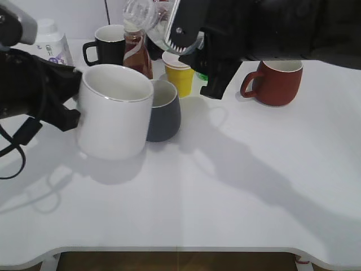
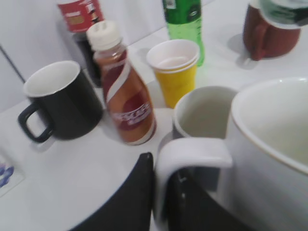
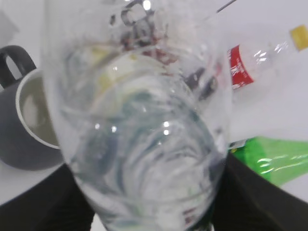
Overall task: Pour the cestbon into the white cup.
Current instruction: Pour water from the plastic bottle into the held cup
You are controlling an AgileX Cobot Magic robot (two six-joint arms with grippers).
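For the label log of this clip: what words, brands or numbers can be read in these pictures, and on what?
No text reads clearly.
Brown drink bottle: white lettering on its wrapper, too blurred to read.
Red label on a container behind it: pale print, blurred.
Green bottle: dark label with pale marks, illegible.
Clear bottle in the right gripper: no label shows.
White tub: purple marks, too small.
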